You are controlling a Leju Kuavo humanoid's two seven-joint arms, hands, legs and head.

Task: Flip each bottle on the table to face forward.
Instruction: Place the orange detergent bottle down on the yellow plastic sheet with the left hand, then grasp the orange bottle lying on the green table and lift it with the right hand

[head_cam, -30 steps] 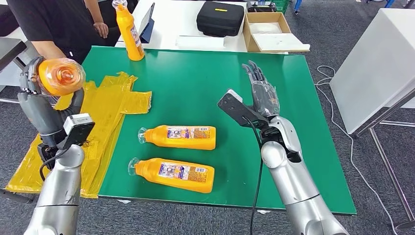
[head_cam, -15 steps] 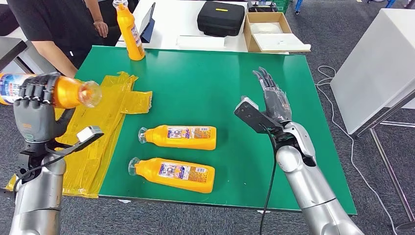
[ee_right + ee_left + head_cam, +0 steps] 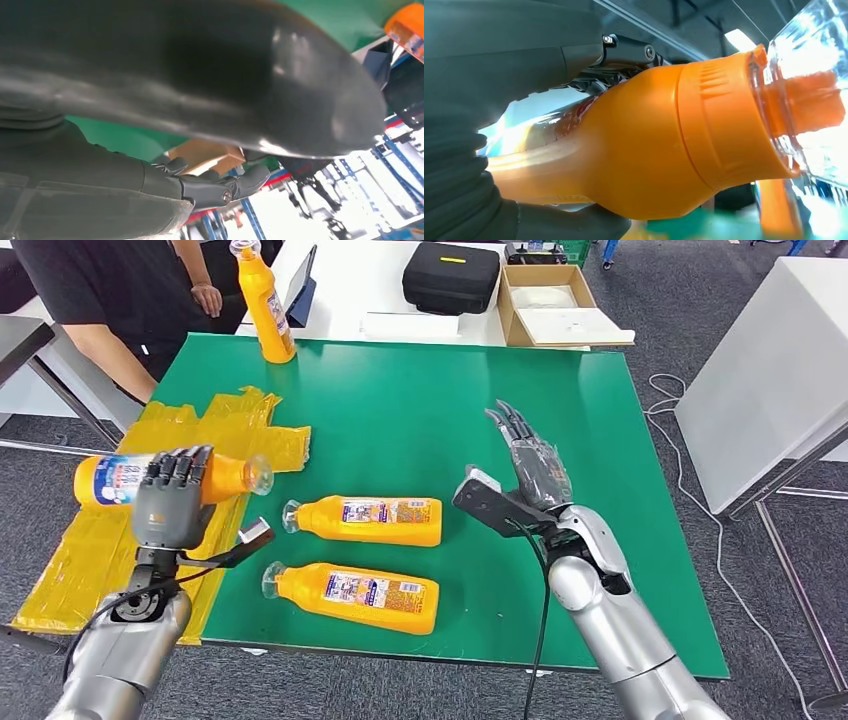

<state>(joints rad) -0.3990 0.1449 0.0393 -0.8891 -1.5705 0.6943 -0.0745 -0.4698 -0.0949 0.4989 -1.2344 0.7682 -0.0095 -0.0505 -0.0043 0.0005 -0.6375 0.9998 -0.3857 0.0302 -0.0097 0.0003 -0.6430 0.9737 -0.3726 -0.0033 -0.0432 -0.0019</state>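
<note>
— How was the left hand (image 3: pixel 172 502) posed?
— Raised over the yellow sheet (image 3: pixel 120 540) at the table's left, gripping a sideways bottle (image 3: pixel 115 479).
— The right hand (image 3: pixel 535 460)?
— Above the green table (image 3: pixel 420 400), fingers straight, apart, empty.

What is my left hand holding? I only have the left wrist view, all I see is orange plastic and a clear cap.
Observer: An orange bottle, held on its side above the yellow sheet at the table's left edge; the left hand grips its middle.
Operator: Which way does its cap point?
Observer: Toward the table's middle, where two more bottles lie.
Operator: How do those two lie?
Observer: The farther bottle and the nearer bottle lie flat, labels up, caps pointing left.
Operator: And the right hand?
Observer: The right hand hovers over the green table, fingers spread, holding nothing.
</note>
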